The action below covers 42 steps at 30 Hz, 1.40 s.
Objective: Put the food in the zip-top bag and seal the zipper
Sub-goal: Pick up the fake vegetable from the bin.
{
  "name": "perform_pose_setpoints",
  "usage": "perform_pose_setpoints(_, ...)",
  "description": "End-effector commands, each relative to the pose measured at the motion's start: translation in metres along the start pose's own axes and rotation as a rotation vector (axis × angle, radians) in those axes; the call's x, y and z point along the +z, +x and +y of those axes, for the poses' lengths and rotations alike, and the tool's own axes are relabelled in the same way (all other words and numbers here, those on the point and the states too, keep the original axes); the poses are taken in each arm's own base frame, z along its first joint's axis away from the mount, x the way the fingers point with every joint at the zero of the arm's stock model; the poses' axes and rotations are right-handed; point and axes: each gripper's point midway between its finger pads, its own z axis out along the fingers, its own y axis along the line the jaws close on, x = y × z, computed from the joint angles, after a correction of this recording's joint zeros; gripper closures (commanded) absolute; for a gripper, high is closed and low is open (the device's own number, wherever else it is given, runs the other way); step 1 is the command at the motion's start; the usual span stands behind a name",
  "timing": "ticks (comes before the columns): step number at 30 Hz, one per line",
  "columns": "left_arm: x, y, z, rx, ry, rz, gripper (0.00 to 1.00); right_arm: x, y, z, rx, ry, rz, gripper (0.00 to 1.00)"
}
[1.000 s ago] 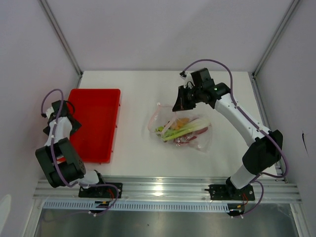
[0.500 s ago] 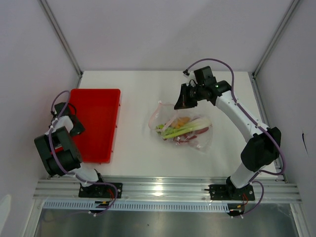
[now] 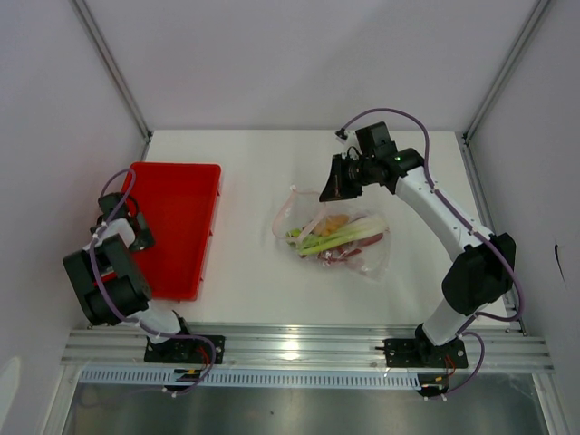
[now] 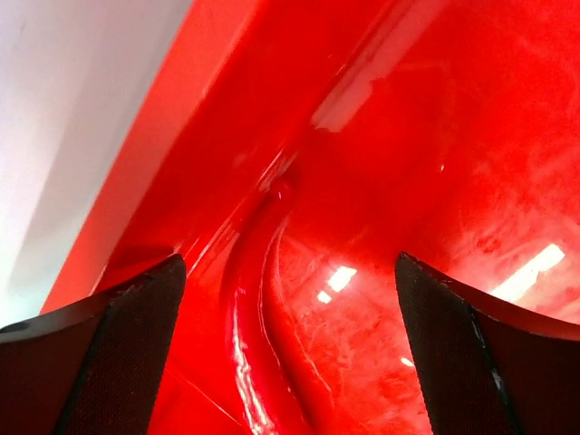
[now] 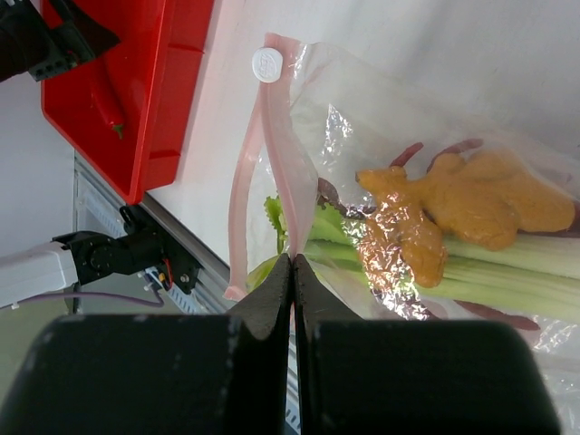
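White table top (image 3: 263, 154), matte, spans the enclosure. Plain pale walls on three sides: back wall (image 3: 299, 54), left wall (image 3: 45, 109), right wall (image 3: 544, 181). Aluminium posts (image 3: 113, 68) rise at both back corners. A ribbed aluminium rail (image 3: 317, 343) runs along the near edge, with a slotted cable duct (image 3: 299, 376) beneath. Light is soft and even, with one glare patch on the rail.

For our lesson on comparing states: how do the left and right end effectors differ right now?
The left end effector is open; the right end effector is shut. The left hangs over the tray, with a chili in view between its fingers; the right sits at the bag, tips against the zipper. Whether the right pinches it is unclear. Both have black fingers.
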Motion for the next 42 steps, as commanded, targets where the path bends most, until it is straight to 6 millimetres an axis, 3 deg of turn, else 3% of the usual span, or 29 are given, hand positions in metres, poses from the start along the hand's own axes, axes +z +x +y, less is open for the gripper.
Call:
perform_pose_setpoints(1, 0.002, 0.003, -0.002, 0.064, 0.077, -0.059, 0.01, -0.010, -0.004, 0.011, -0.015, -0.034, -0.024, 1.00)
perform_pose_setpoints(6, 0.005, 0.007, -0.006, 0.092, 0.096, -0.009, 0.03, -0.013, 0.001, 0.010, -0.023, -0.031, -0.024, 1.00)
perform_pose_setpoints(9, 0.007, 0.015, -0.013, 0.131, 0.143, 0.011, 0.12, -0.013, 0.001, 0.011, -0.025, -0.028, -0.026, 1.00)
perform_pose_setpoints(16, 0.011, 0.026, -0.012, 0.154, 0.137, 0.062, 0.18, -0.015, -0.002, 0.014, -0.032, -0.031, -0.035, 1.00)
perform_pose_setpoints(26, 0.006, 0.014, -0.026, 0.202, 0.153, 0.049, 0.31, -0.019, -0.009, 0.018, -0.048, -0.026, -0.053, 1.00)
perform_pose_setpoints(31, -0.005, -0.003, -0.024, 0.152, 0.144, 0.024, 0.29, -0.019, -0.013, 0.020, -0.053, -0.031, -0.061, 1.00)
perform_pose_setpoints(36, -0.030, -0.024, -0.011, 0.030, 0.094, -0.047, 0.23, -0.019, -0.016, 0.022, -0.061, -0.038, -0.071, 1.00)
perform_pose_setpoints(38, -0.037, -0.020, -0.001, -0.052, 0.043, -0.038, 0.20, -0.018, -0.014, 0.021, -0.057, -0.043, -0.065, 1.00)
perform_pose_setpoints(42, -0.045, -0.003, 0.000, -0.200, 0.020, 0.016, 0.19, -0.018, -0.015, 0.023, -0.055, -0.049, -0.064, 1.00)
